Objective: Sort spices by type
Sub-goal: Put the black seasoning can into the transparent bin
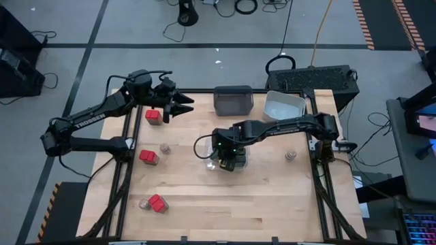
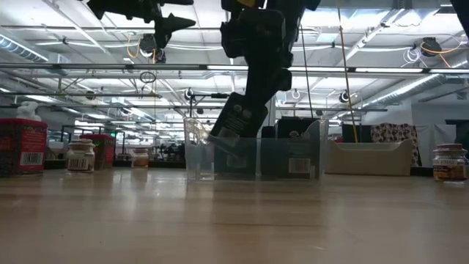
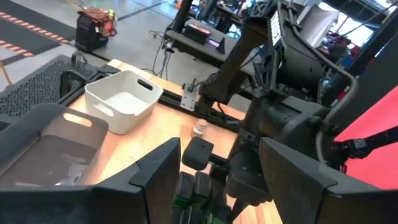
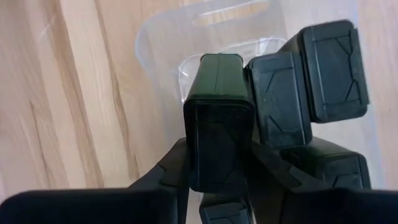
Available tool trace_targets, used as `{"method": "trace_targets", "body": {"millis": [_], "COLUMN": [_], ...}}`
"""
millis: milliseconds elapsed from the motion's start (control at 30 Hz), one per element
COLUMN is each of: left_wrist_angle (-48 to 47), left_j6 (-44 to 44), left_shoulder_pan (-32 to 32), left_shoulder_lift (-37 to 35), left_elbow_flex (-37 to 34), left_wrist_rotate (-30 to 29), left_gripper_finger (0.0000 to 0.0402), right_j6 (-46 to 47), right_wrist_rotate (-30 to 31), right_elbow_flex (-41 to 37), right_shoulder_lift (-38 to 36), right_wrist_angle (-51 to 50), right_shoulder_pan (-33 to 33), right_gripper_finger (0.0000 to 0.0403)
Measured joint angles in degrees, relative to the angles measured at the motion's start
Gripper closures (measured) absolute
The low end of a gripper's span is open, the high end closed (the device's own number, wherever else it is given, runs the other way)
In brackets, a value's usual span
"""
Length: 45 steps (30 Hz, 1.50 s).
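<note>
My right gripper [image 1: 228,154] is shut on a black boxy spice container [image 4: 217,124] over the clear bin [image 2: 253,158] at the table's middle. Four more black containers [image 4: 305,87] lie in that bin. My left gripper [image 1: 178,103] is open and empty, raised above the table's far left, beside a red-topped box [image 1: 154,117]. Two other red-topped boxes [image 1: 148,157] [image 1: 158,203] and tan-lidded jars [image 1: 165,148] [image 1: 144,203] [image 1: 290,156] stand on the table. My right gripper pinches the black container between its two fingers [image 4: 174,168], on its two side faces near its upper end [image 4: 214,177]. The fingers come from above, slanting. The container hangs tilted [image 2: 238,117], its lower end dipped inside the clear bin's rim, clear of the bin's floor.
A dark grey bin [image 1: 233,100] and a light grey bin [image 1: 284,105] stand at the far edge. The table's near half has open wood between the red box with its jar at the near left and the right edge.
</note>
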Motion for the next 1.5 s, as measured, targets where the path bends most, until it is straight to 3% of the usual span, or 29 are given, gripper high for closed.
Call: {"method": "trace_targets", "body": {"millis": [367, 900, 1033, 1200, 1400, 1500], "left_wrist_angle": [0.04, -0.02, -0.25, -0.43, -0.42, -0.39], "left_j6": [-0.49, -0.70, -0.73, -0.71, -0.47, -0.47], "left_shoulder_pan": [-0.19, -3.55, -4.89, -6.32, -6.97, -6.97], "left_shoulder_lift": [0.00, 0.00, 0.00, -0.02, -0.04, -0.04], "left_elbow_flex": [0.00, 0.00, 0.00, 0.00, 0.00, 0.00], "left_wrist_rotate": [1.28, 1.18, 1.04, 0.85, -1.57, -2.12], "left_gripper_finger": [0.0178, 0.0178, 0.0178, 0.0178, 0.0178, 0.0178], "right_j6": [0.95, 2.14, 1.48, 1.03, 2.24, 2.94], "right_wrist_rotate": [0.14, 0.23, 1.24, 3.47, 4.77, 4.72], "right_elbow_flex": [0.02, 3.94, 3.33, 0.95, -1.56, -3.53], "right_shoulder_lift": [0.00, -3.46, -4.22, -4.17, -4.17, -4.17], "right_wrist_angle": [-2.14, -2.53, -6.72, -6.67, -5.29, -4.63], "right_shoulder_pan": [0.07, 3.16, 5.62, 8.05, 8.31, 8.28], "right_gripper_finger": [0.0233, 0.0250, 0.0252, 0.0283, 0.0377, 0.0395]}}
